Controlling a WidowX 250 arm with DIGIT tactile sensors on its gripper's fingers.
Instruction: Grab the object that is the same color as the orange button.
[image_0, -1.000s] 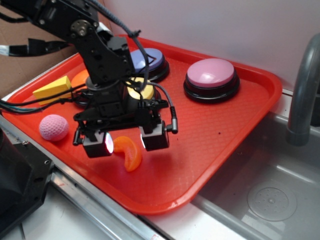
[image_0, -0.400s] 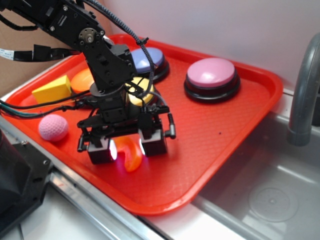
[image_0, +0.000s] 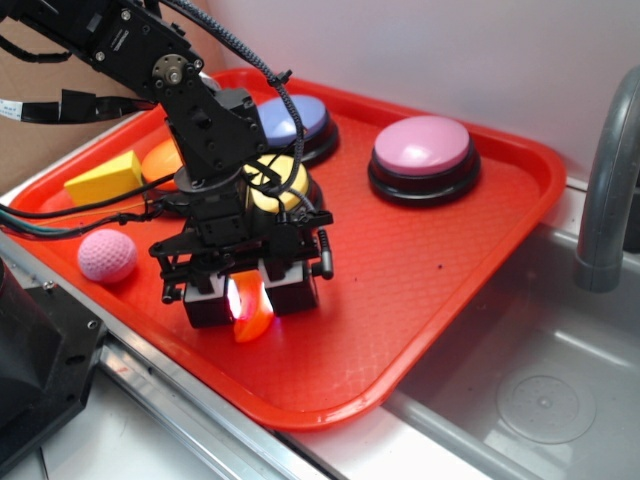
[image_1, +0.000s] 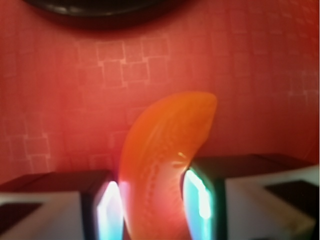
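Observation:
The small glossy orange crescent (image_0: 251, 319) lies on the red tray (image_0: 420, 260) near its front edge. My gripper (image_0: 248, 300) is down over it, jaws closed against both its sides. In the wrist view the crescent (image_1: 165, 150) fills the gap between the two lit pads (image_1: 109, 210), and the gripper (image_1: 152, 207) is shut on it. The orange button (image_0: 163, 158) sits at the tray's back left, mostly hidden behind my arm.
A yellow button (image_0: 283, 187), a blue-purple button (image_0: 300, 118) and a pink button (image_0: 422, 148) stand behind the gripper. A yellow wedge block (image_0: 103, 178) and pink ball (image_0: 107, 255) lie at left. A sink (image_0: 530, 390) and grey faucet (image_0: 605, 180) are at right.
The gripper has come down around the crescent and its jaws have closed from wide open to gripping it. The crescent has stayed in about the same spot.

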